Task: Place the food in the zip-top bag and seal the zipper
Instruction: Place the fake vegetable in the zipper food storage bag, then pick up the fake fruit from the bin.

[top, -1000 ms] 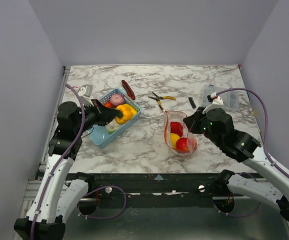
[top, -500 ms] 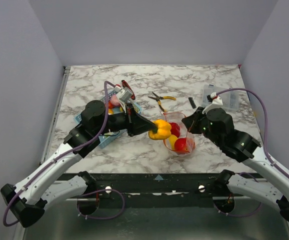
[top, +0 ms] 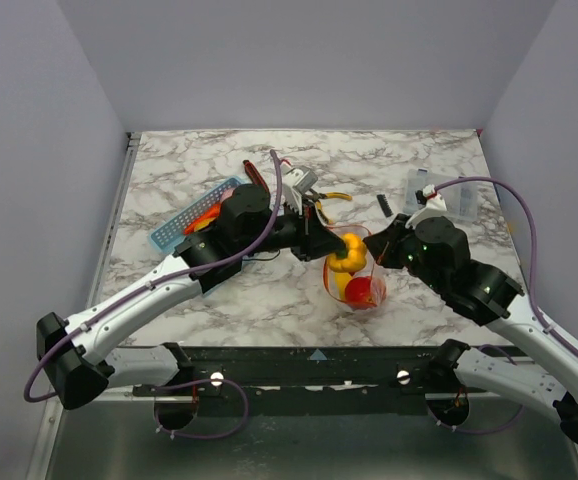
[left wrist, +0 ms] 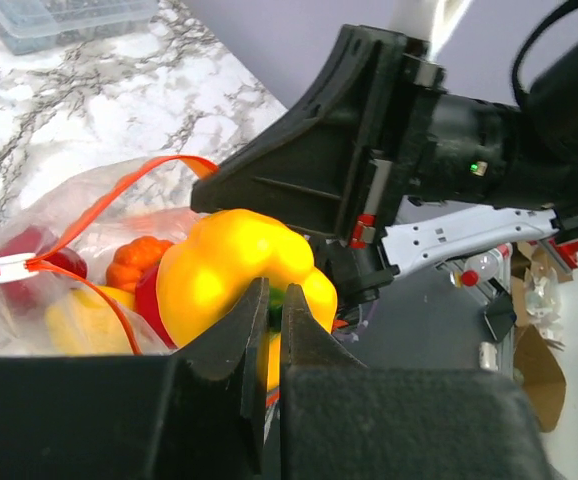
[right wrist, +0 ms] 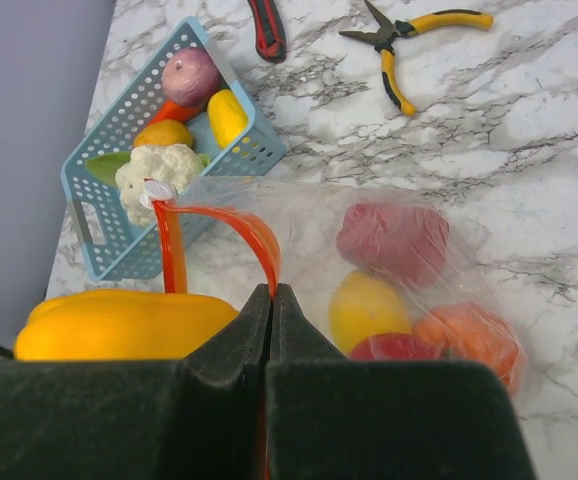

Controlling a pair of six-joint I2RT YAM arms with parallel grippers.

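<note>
My left gripper (top: 334, 247) is shut on the green stem of a yellow toy pepper (top: 347, 254) and holds it over the open mouth of the clear zip-top bag (top: 357, 272). The pepper shows in the middle of the left wrist view (left wrist: 234, 275) and shows at the lower left of the right wrist view (right wrist: 119, 325). My right gripper (right wrist: 271, 295) is shut on the bag's orange-red zipper strip (right wrist: 229, 225), holding the mouth up. Inside the bag lie a dark red fruit (right wrist: 394, 243), a yellow lemon (right wrist: 369, 308), an orange piece (right wrist: 469, 340) and a red piece (right wrist: 394, 347).
A blue basket (right wrist: 184, 185) left of the bag holds a cauliflower (right wrist: 159, 170), a purple-pink onion (right wrist: 191, 75) and yellow and orange pieces. A red-handled knife (right wrist: 267, 25) and yellow-handled pliers (right wrist: 409, 40) lie behind. A clear compartment box (top: 439, 195) stands at the back right.
My left arm has swung from the basket to the right, carrying the yellow pepper to the bag's mouth. The right gripper has stayed on the zipper strip.
</note>
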